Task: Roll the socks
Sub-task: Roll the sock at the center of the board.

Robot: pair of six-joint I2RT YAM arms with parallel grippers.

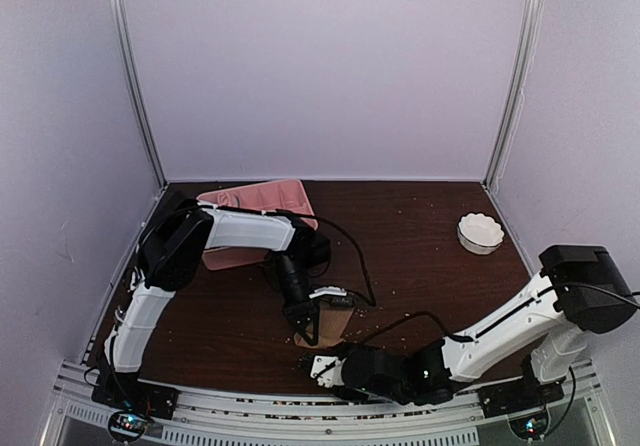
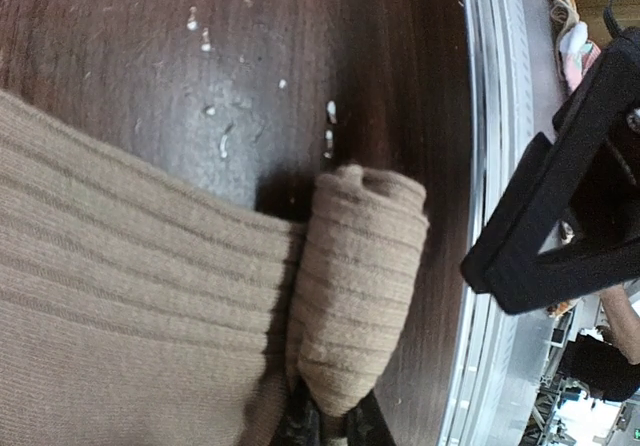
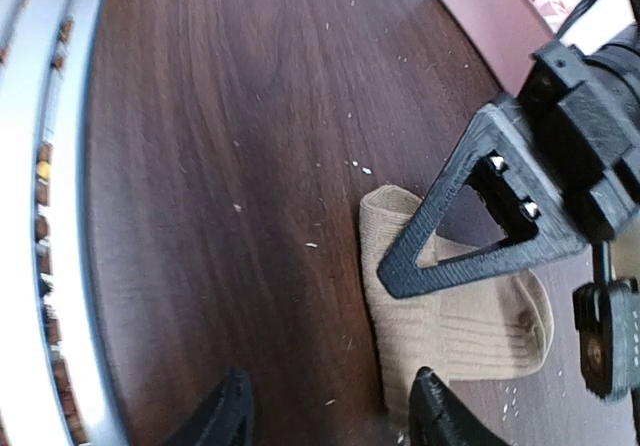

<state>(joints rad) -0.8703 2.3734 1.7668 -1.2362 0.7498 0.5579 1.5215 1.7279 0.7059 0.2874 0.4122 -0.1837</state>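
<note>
My left jaws pinch the partly rolled tan sock (image 2: 355,296), its flat part on the desk (image 2: 200,46) near the front rail (image 2: 490,166). My right jaws hang released, empty, nearby. Risk: the loose roll unwinds if I let go early, or slips sideways.

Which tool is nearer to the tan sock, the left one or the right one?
Left. The left tool pinches the rolled end of the tan sock; the right tool stands open beside it, toward the near edge.
</note>
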